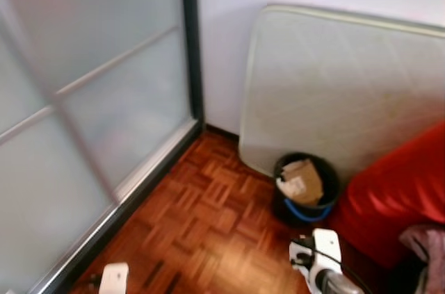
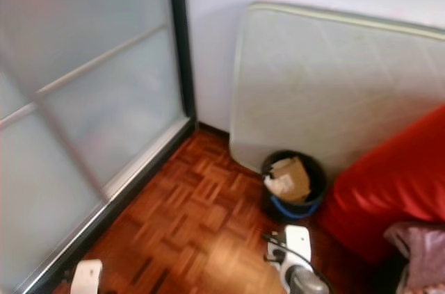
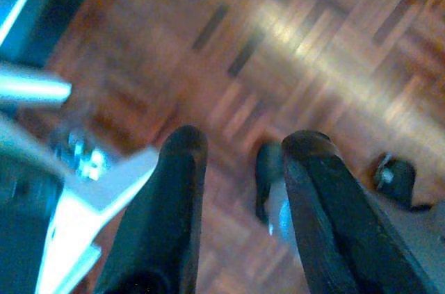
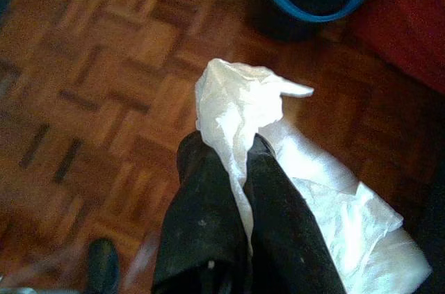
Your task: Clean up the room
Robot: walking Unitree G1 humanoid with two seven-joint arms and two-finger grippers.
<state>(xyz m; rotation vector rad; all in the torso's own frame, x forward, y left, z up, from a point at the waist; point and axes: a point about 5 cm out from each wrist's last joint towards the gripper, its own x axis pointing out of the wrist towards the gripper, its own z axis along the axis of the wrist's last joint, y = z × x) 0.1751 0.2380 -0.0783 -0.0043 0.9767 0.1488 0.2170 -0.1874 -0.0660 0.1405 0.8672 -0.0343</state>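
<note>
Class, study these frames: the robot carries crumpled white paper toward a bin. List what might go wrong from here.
1. The crumpled white paper is pinched at one edge by the right gripper; it might slip onto the wooden parquet floor.
2. The black bin with a blue handle already holds brown cardboard pieces, so the paper could perch on top and fall out.

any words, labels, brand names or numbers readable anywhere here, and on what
None can be read.
Cardboard in the black bin: no print visible; view is blurred.
White crumpled paper held in the right pincer: blank.
Mattress, glass door: no marks visible.
</note>
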